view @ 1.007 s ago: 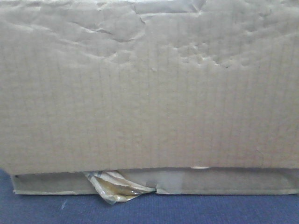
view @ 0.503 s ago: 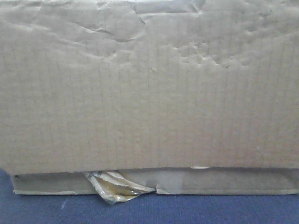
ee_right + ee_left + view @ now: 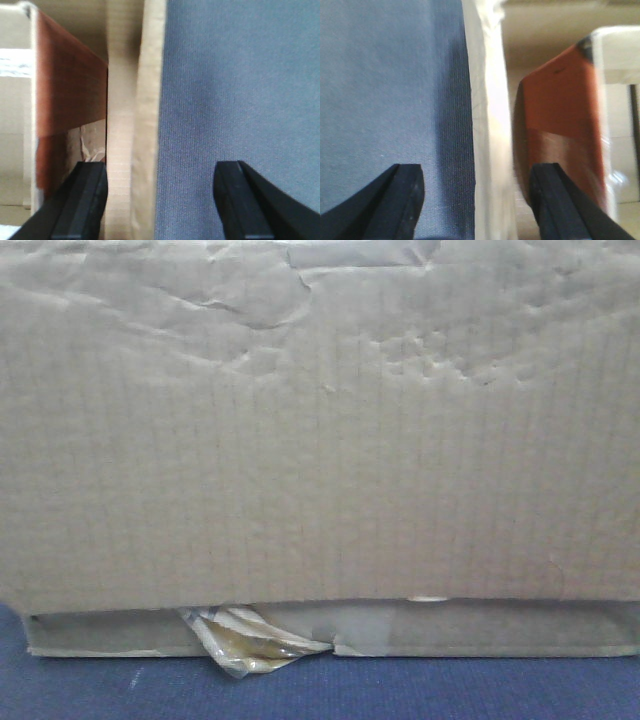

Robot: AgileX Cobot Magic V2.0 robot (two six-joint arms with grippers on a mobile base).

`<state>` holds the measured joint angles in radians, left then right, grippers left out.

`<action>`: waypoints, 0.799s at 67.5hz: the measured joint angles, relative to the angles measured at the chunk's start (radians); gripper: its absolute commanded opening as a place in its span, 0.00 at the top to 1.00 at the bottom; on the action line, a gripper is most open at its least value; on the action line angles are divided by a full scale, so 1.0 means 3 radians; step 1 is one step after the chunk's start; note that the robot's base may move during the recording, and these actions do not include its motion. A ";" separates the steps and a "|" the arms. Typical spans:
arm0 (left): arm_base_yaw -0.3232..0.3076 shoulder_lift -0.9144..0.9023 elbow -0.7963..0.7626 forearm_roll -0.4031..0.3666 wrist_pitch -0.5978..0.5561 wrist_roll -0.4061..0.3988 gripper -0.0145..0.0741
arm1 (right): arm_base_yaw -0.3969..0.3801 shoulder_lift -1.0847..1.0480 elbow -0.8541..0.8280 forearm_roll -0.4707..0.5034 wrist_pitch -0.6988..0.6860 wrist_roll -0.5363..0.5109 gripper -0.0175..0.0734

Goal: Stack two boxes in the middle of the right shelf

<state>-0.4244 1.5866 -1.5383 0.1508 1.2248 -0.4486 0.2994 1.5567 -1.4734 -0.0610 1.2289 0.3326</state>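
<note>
Tall box (image 3: 320, 430) sat on flat box (image 3: 480, 632), on blue cloth (image 3: 450, 690). Left gripper (image 3: 476, 172) and right gripper (image 3: 160, 170) were both spread, gripping nothing. Step was likely pre-grasp; next move called for squeezing the stack's sides evenly.

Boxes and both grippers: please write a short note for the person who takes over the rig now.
Left gripper: jaws open, empty.
Right gripper: jaws open, empty, a cardboard edge ahead of them.
Taller box sits on the flat box with the tape scrap, both on a blue surface.
Done: stack appears made.
To do: the shelf is not in view, so check the placement.
</note>
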 measured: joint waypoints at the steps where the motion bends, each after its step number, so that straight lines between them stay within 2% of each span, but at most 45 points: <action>1: 0.0000 0.0009 0.0000 -0.0008 0.0000 0.0000 0.44 | 0.0000 0.0006 0.0000 0.0000 0.0000 0.0007 0.43; 13: 0.0000 0.0083 0.0000 -0.0077 0.0000 0.0000 0.51 | 0.0000 0.0017 0.0000 0.0000 0.0000 0.0007 0.43; 54: 0.0000 0.0154 0.0000 -0.0085 0.0000 0.0000 0.51 | 0.0000 0.0035 0.0034 0.0000 -0.0007 0.0007 0.43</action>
<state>-0.4244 1.6327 -1.5383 0.1254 1.2248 -0.4486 0.2994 1.5672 -1.4632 -0.0610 1.2269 0.3348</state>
